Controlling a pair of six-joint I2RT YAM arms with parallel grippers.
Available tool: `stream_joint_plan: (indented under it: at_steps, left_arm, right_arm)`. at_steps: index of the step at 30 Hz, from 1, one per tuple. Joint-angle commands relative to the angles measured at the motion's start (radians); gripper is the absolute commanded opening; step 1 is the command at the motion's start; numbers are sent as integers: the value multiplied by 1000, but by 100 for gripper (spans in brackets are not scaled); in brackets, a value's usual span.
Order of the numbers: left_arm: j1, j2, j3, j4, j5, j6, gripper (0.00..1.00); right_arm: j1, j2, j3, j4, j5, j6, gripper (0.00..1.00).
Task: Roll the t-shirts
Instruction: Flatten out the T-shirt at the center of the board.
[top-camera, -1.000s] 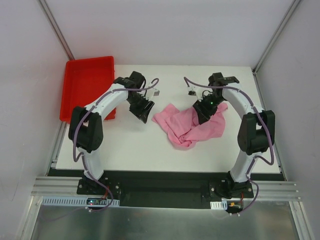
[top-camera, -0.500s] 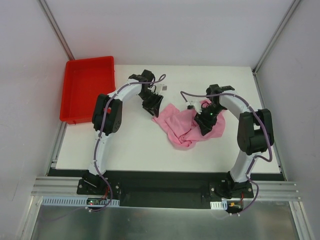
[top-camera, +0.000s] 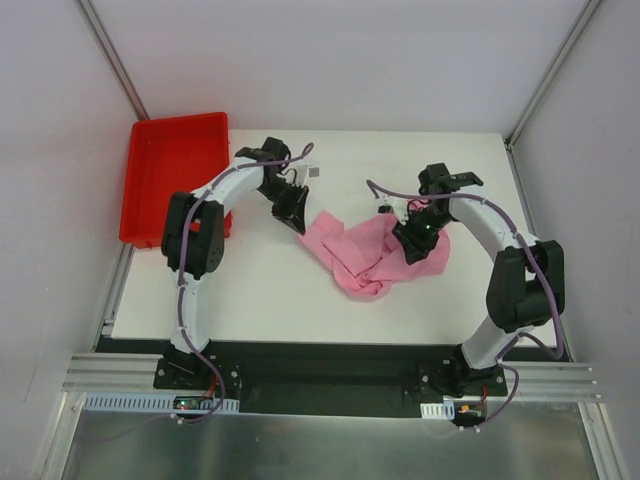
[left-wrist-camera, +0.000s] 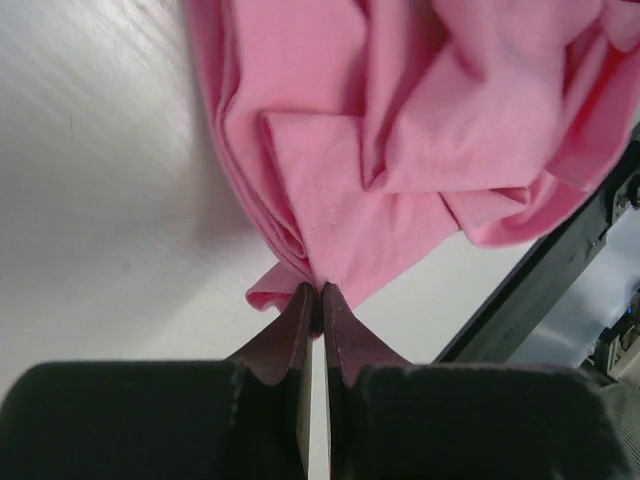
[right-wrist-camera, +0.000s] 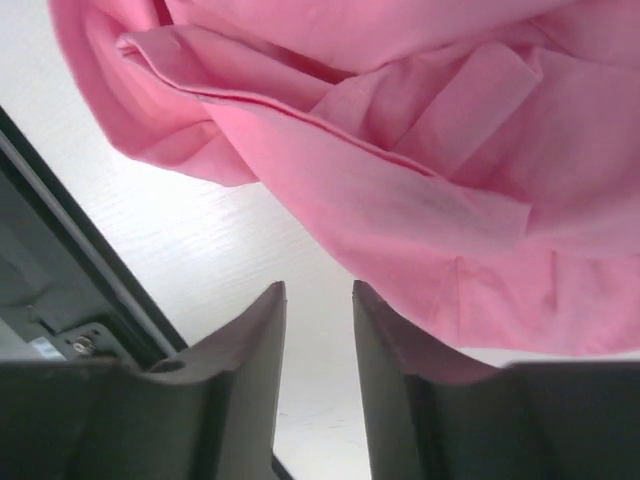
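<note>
The light-pink t-shirt (top-camera: 372, 258) lies crumpled on the white table (top-camera: 270, 290), right of centre. My left gripper (top-camera: 298, 221) is at the shirt's upper-left corner. In the left wrist view the left gripper (left-wrist-camera: 318, 292) is shut on a folded edge of the t-shirt (left-wrist-camera: 400, 150). My right gripper (top-camera: 411, 248) is over the shirt's right part. In the right wrist view the right gripper (right-wrist-camera: 318, 290) is open, with bare table between its fingers. The t-shirt (right-wrist-camera: 400, 170) lies just past the fingertips and against the right finger (right-wrist-camera: 385, 330).
A red plastic tray (top-camera: 140, 180) stands at the table's far-left corner, overhanging the left edge. The black base rail (top-camera: 330, 360) runs along the near edge. Grey walls close in the back and both sides.
My left gripper has swung from left of the shirt onto its upper-left corner and shut on the fabric. My right gripper has shifted a little over the shirt's right part.
</note>
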Motion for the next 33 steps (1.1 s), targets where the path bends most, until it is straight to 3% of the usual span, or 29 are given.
stream_joint_plan:
  at_steps: [1, 5, 19, 22, 23, 26, 28, 33]
  left_arm:
    - [39, -221, -97, -31, 39, -10, 0]
    - [50, -277, -177, -30, 16, 1, 0]
    - [50, -269, -219, -51, -50, 65, 0]
    - [50, -275, -214, -54, -59, 70, 0]
    - [49, -277, -215, -54, -63, 70, 0]
    - [50, -277, -211, -56, -67, 68, 0]
    - [52, -283, -209, -57, -63, 65, 0]
    - [65, -298, -197, -59, -52, 45, 0]
  right_arm:
    - [-23, 41, 34, 18, -36, 155, 49]
    - [-8, 136, 78, 43, -24, 154, 60]
    - [-11, 366, 251, 79, 68, 183, 59]
    - [5, 375, 224, 101, 117, 180, 42]
    - [11, 371, 200, 113, 129, 183, 29]
    - [32, 331, 173, 147, 155, 186, 7]
    - [34, 265, 162, 144, 164, 203, 1]
    - [37, 14, 71, 90, 88, 175, 1]
